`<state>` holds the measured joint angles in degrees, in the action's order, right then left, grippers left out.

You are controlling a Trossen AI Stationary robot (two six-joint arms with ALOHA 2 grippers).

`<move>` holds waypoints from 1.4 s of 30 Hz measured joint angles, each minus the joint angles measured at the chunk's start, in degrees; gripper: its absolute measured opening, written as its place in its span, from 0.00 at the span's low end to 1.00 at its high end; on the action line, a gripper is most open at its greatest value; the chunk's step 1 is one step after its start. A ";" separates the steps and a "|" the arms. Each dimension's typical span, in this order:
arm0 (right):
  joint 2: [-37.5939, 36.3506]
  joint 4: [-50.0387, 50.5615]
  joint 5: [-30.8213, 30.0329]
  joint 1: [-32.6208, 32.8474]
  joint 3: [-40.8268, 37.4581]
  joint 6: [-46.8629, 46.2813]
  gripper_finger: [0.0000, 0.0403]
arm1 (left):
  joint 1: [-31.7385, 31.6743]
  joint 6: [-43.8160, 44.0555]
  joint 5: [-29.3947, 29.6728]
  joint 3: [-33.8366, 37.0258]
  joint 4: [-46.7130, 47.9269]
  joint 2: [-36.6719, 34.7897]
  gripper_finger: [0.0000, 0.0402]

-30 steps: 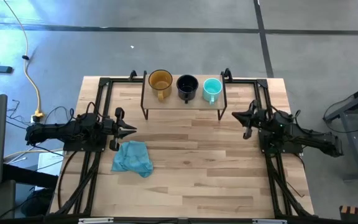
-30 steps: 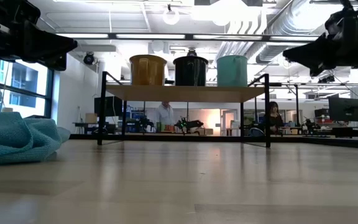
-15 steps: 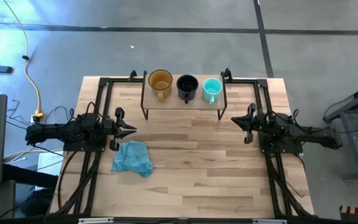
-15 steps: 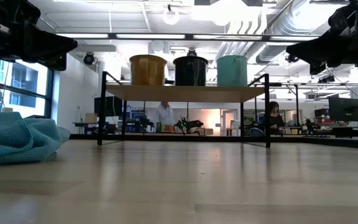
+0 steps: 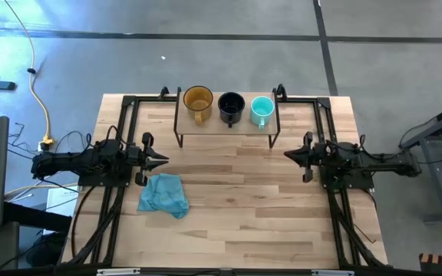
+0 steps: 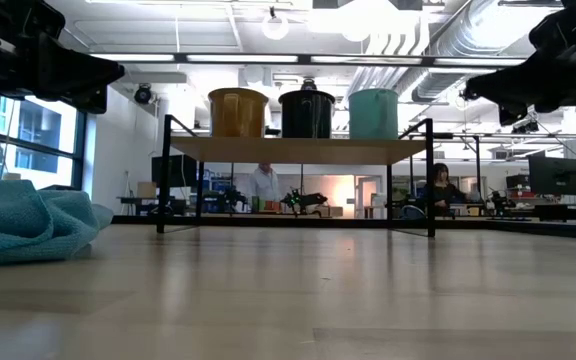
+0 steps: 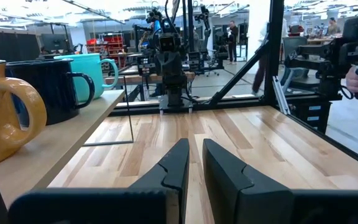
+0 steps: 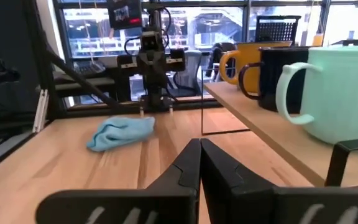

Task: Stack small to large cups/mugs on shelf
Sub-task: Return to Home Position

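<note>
Pale wooden tabletop [image 5: 229, 199] carries a low light-wood shelf [image 5: 225, 125], where amber mug [image 5: 198, 100], black mug [image 5: 231, 105] and teal mug [image 5: 261, 109] are lined separately. Right gripper [image 5: 288, 154], jaws together, should be opened before the teal mug's rim is approached squarely. Left gripper [image 5: 164, 160], jaws slightly apart, is parked beside a crumpled blue cloth [image 5: 164, 195].

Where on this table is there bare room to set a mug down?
Bare wood lies between the left pincer and right pincer, in front of the shelf, and along the near edge past the blue cloth. The shelf top is crowded: amber mug, black mug, teal mug side by side.
</note>
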<state>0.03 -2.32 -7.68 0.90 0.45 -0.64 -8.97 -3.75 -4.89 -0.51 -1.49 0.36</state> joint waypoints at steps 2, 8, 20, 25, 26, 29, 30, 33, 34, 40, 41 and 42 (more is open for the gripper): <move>0.00 -0.03 0.68 0.13 0.00 -0.76 0.00 | 0.00 0.02 0.00 0.00 0.00 0.00 0.09; 0.00 0.46 2.55 0.80 0.00 -0.45 0.00 | 0.00 0.02 0.00 0.00 0.00 0.00 0.09; 0.27 1.69 8.19 0.83 0.07 -3.39 0.00 | 0.00 0.00 0.00 0.00 -0.01 0.00 0.09; 1.04 1.87 8.19 0.83 0.11 -5.64 0.00 | 0.00 0.00 0.00 0.00 0.01 0.00 0.09; 1.20 1.91 8.18 0.83 0.11 -6.25 0.00 | 0.00 0.00 0.00 0.00 -0.01 0.00 0.09; 1.93 1.94 8.17 0.83 0.11 -7.19 0.00 | 0.00 0.00 0.00 0.00 0.00 0.00 0.09; 2.20 1.95 8.18 0.83 0.11 -7.10 0.00 | 0.00 0.00 0.00 0.00 -0.01 0.00 0.09; 2.70 1.98 8.17 0.83 0.13 -2.89 0.00 | 0.00 0.02 0.00 0.00 -0.01 0.00 0.09; 2.96 1.96 8.17 0.83 0.13 -0.47 0.00 | 0.00 0.01 0.00 0.00 -0.01 0.00 0.09; 4.48 2.00 8.13 0.72 0.13 7.36 0.00 | 0.00 0.00 0.00 0.00 0.01 0.00 0.09; 4.77 2.01 8.13 0.65 0.13 7.30 0.00 | 0.00 0.00 0.00 0.00 -0.01 0.00 0.09; 5.02 2.03 8.13 0.61 0.13 6.94 0.00 | 0.00 0.01 0.00 0.00 0.00 0.00 0.09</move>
<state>5.05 -0.30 0.45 1.52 0.58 6.30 -8.97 -3.74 -4.89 -0.51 -1.49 0.36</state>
